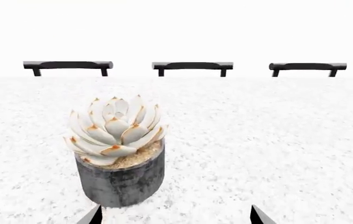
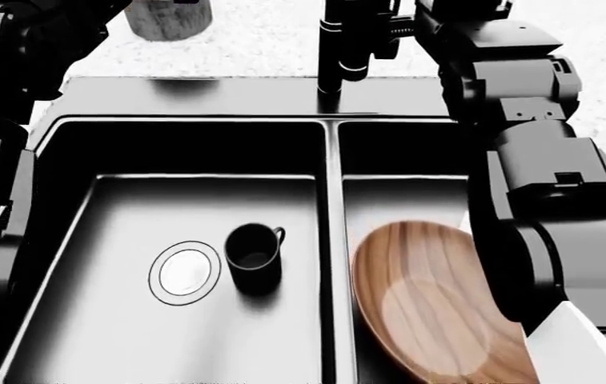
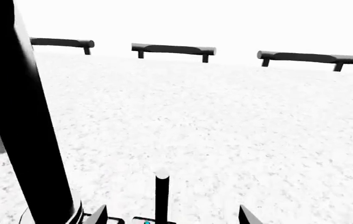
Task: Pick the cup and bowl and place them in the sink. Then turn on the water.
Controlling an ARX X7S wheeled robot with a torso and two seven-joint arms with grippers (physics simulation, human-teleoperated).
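Inside sink (image 2: 185, 104) L basin cup (image 2: 252, 256), bowl (image 2: 431, 308) R, both grippers spread

The black cup (image 2: 254, 254) stands upright in the left basin of the black double sink (image 2: 333, 200), handle to the right, just beside the round silver drain (image 2: 185, 273). The wide wooden bowl (image 2: 431, 308) lies tilted in the right basin. The black faucet (image 2: 343, 48) rises behind the divider.

Left basin of the sink (image 2: 190, 140) has bare floor around the upright cup (image 2: 252, 258) and the drain (image 2: 185, 273). The bowl (image 2: 426, 308) fills most of the right basin. Faucet (image 3: 24, 116) rises just beside the right tool (image 3: 173, 217), lever (image 3: 162, 196) between its fingers. Plant pot (image 1: 120, 179) stands before the left tool (image 1: 176, 217), open tabletop (image 1: 269, 144) beside it.
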